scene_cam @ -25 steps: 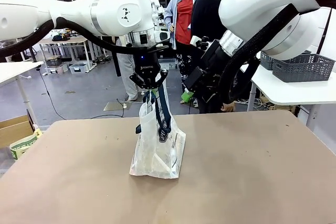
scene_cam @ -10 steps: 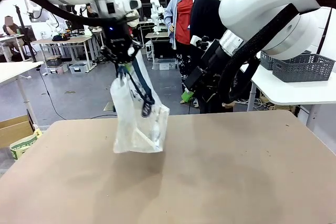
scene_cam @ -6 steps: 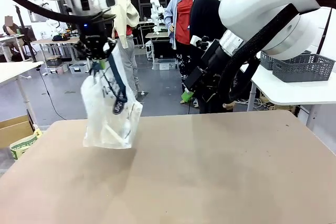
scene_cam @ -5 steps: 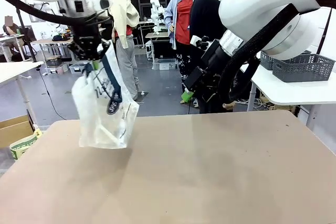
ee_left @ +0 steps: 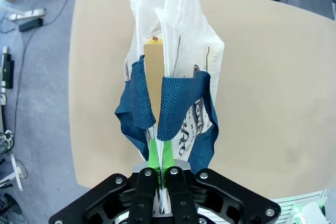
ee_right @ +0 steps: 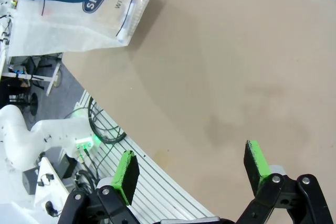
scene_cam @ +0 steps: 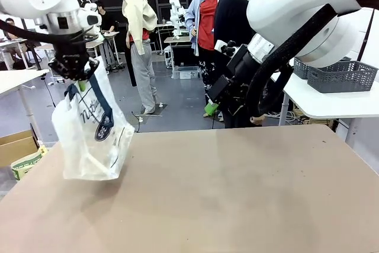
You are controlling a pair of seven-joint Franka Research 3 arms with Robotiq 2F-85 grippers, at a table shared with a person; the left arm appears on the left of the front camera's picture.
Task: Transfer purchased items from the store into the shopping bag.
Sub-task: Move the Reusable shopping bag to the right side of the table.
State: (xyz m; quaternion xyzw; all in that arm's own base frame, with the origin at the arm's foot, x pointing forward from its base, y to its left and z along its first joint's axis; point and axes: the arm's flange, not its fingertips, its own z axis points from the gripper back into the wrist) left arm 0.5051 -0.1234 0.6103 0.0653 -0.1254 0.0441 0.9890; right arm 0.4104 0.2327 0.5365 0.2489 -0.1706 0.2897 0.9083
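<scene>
Translucent shopping bag (scene_cam: 89, 140) pinched in left claw (ee_left: 161, 174), above table (scene_cam: 249, 194); right claw (ee_right: 191, 169) wide

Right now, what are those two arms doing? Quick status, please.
Left pincer shut on the shopping bag, bag hanging above the table near its left edge. Right pincer open, holding nothing, over bare table. Nothing in the way.

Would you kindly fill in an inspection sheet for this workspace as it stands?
Surface: tan table, bare.
Job's things: shopping bag hangs above the table's left end; grey basket sits on a far white table.
Clutter: nothing seen.
Claws: left claw shut on the bag's top, by the navy handles; right claw open, holding nothing.
Cables: black hoses along both arms.
Surroundings: people stand beyond the table.
</scene>
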